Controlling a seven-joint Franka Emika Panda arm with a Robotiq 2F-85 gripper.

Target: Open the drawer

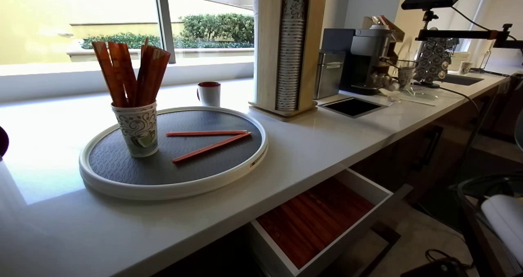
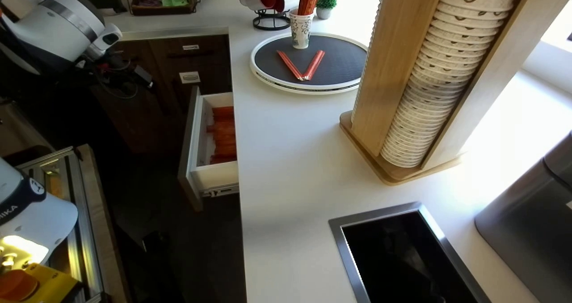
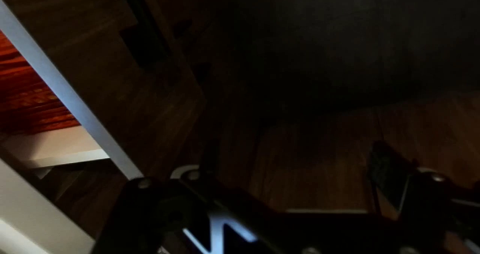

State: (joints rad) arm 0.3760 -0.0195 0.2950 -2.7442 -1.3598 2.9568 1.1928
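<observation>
The drawer (image 1: 345, 233) stands pulled out from under the counter, with a whitish rim and a reddish-brown ribbed inside. It shows open in both exterior views (image 2: 216, 175). Its dark front panel carries a dark bar handle (image 1: 386, 236). In the wrist view the drawer's rim (image 3: 75, 97) runs along the left, with the handle (image 3: 146, 33) at upper left. My gripper (image 3: 294, 149) is open, its fingers wide apart with nothing between them, beside the drawer and apart from the handle. The arm (image 2: 67, 26) is at upper left in an exterior view; the gripper's fingers are too dark to make out there.
A round tray (image 1: 175, 191) with a cup of sticks (image 1: 141, 134) stands on the counter (image 1: 286, 162) above the drawer. A wooden cup tower (image 2: 393, 84) and an inset black opening (image 2: 402, 249) are further along. Dark cabinets (image 2: 170, 61) lie behind the drawer.
</observation>
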